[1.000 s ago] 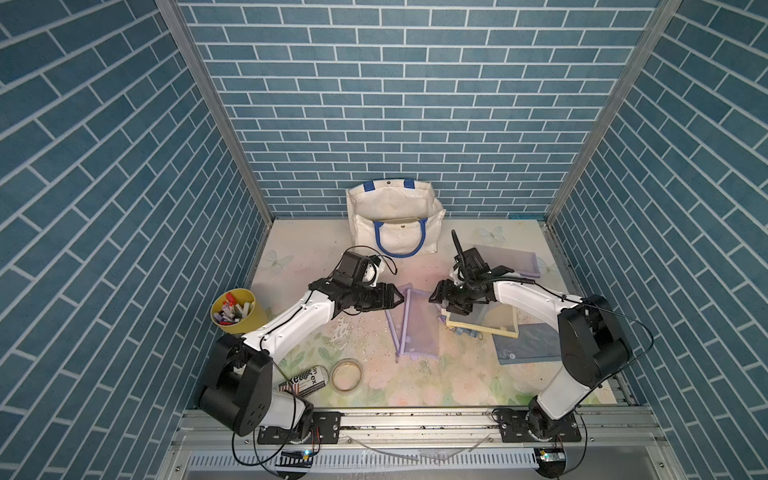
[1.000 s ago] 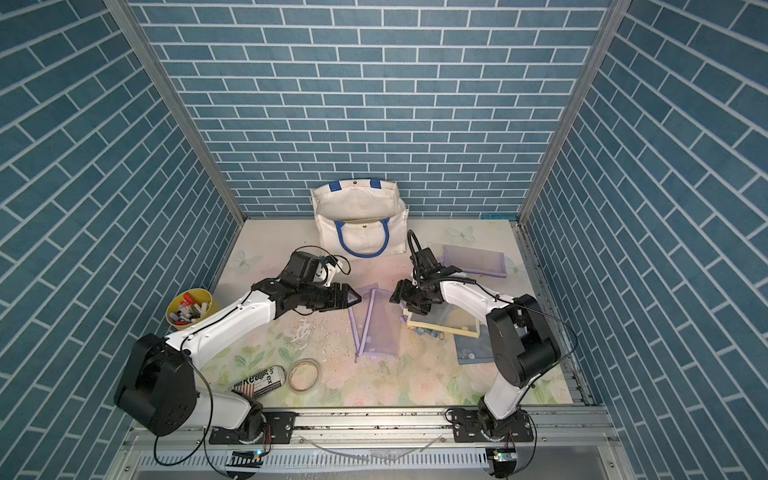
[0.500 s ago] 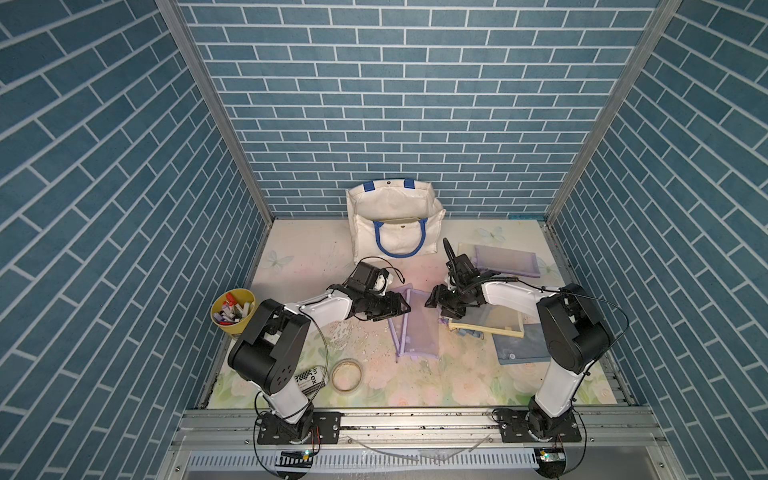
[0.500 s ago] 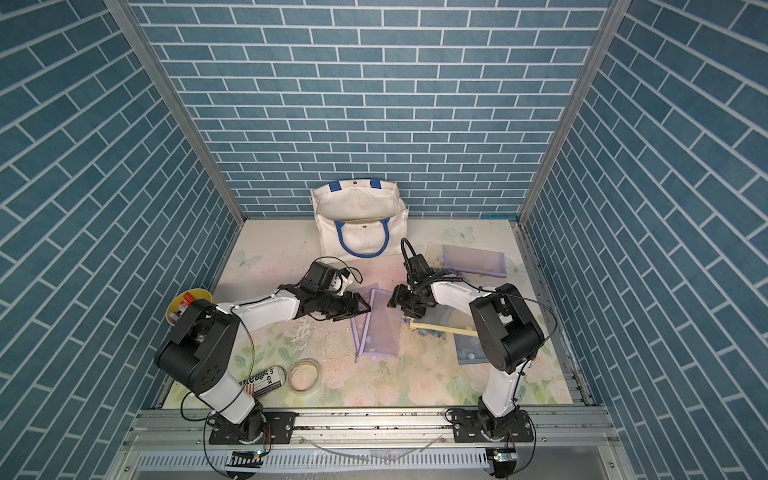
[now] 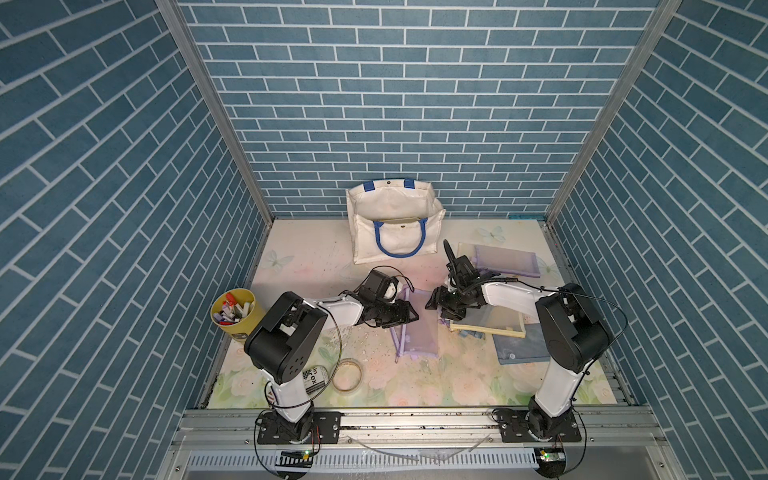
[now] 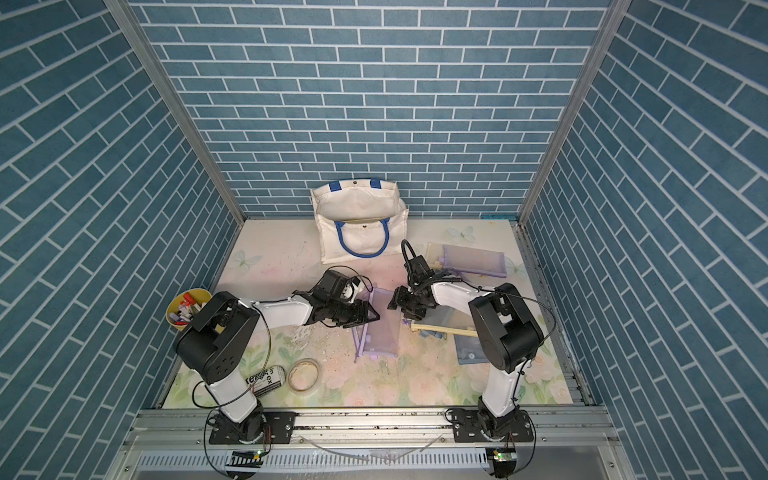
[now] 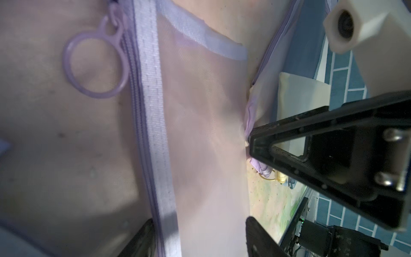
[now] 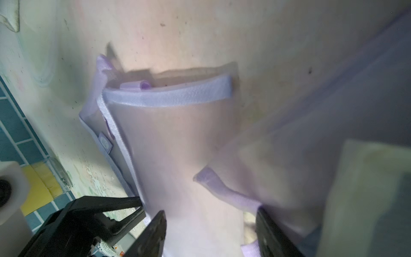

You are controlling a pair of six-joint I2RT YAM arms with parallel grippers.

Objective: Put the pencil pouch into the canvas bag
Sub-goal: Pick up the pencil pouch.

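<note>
Between the left pincer (image 5: 409, 316) and the right pincer (image 5: 434, 305), both low over the table (image 5: 299, 257) with jaws parted and nothing clamped, the purple mesh pencil pouch (image 5: 417, 332) lies flat, one pincer at each long edge, likely so a pinch from both sides lifts the limp mesh without folding. Beyond both pincers, well apart from the pouch, the canvas bag (image 5: 395, 232) stands open-mouthed against the back wall (image 5: 395, 124). Scuffed floral print covers the table, and blue brick-pattern walls (image 5: 104, 208) close three sides.
</note>
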